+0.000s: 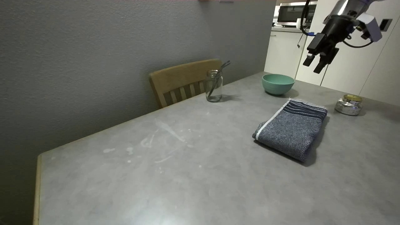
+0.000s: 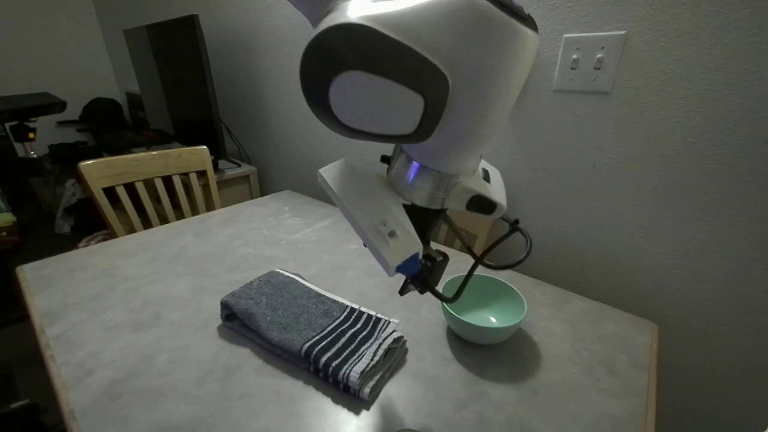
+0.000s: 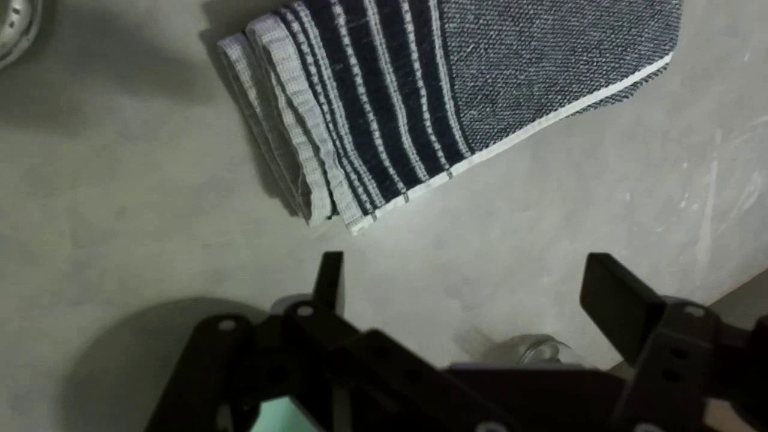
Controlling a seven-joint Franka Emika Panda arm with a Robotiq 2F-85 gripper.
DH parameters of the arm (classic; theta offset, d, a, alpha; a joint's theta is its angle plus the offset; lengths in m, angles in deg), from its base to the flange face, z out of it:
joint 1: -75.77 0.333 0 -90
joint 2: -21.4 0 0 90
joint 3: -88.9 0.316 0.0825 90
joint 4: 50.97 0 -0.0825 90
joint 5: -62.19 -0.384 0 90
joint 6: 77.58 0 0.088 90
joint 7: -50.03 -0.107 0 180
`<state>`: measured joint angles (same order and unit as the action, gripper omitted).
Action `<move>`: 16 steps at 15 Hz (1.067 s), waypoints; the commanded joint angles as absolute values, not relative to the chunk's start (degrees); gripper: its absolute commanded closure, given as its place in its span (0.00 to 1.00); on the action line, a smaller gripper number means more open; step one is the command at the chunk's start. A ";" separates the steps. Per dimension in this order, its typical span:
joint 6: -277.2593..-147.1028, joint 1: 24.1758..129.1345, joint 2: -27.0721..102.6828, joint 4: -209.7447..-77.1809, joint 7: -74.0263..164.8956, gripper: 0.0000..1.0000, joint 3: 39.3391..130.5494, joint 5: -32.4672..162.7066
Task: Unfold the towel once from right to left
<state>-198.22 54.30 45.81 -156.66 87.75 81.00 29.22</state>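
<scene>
The dark blue-grey towel [image 1: 290,131] lies folded in several layers on the table. Its pale striped band is at the end near the teal bowl in an exterior view [image 2: 300,318]. In the wrist view the towel [image 3: 510,66] fills the top, with its layered striped end at the left and a white edge along its lower side. My gripper [image 1: 313,64] is open and empty, held in the air above the table, apart from the towel. In the wrist view its two fingers [image 3: 465,264] are wide apart, below the towel's striped end. The towel's underside is hidden.
A teal bowl [image 1: 278,84] stands beyond the towel's striped end and near the gripper in an exterior view [image 2: 485,309]. A glass jar with utensils [image 1: 214,87] stands near the wall-side edge. A silvery jar [image 1: 349,105] stands beside the towel. Wooden chairs [image 2: 150,180] border the table.
</scene>
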 commanded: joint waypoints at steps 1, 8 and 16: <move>-192.91 52.07 52.04 -151.06 89.09 0.00 82.90 29.52; -193.38 52.23 53.50 -150.68 88.42 0.00 83.38 30.29; -190.73 51.23 55.52 -149.46 95.37 0.00 85.25 34.37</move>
<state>-193.06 53.30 54.29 -151.22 91.24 83.68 32.97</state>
